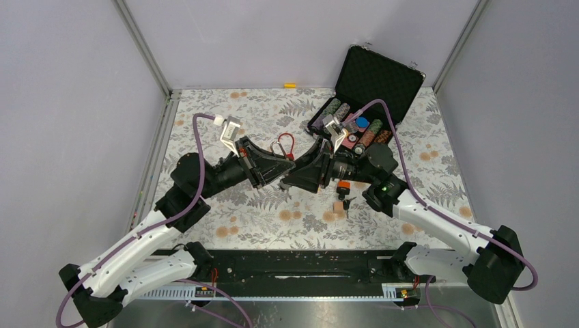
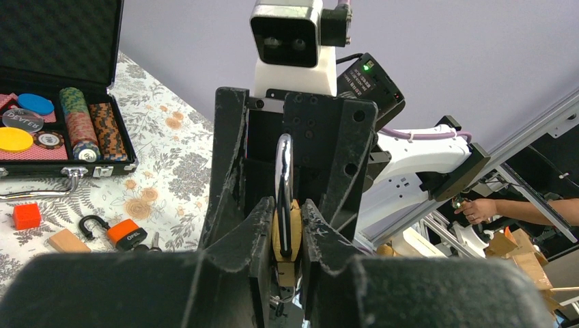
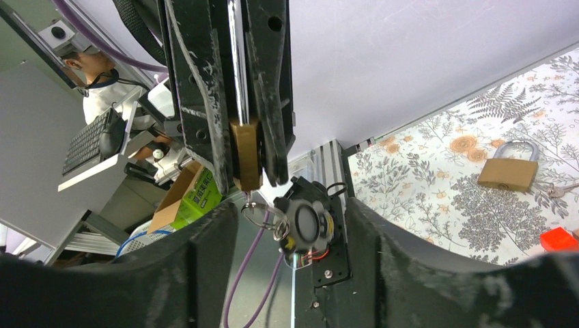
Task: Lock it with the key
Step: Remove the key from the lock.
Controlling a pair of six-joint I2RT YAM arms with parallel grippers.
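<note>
Brass padlock pinched tight in the closed left gripper, held clear of the table with key ring hanging from its end nearest the right gripper, spread wide either side of that ring, seemingly poised to close and turn it.

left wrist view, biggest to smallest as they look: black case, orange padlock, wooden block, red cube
1. black case
2. orange padlock
3. wooden block and red cube: near alike, not ranked
</note>
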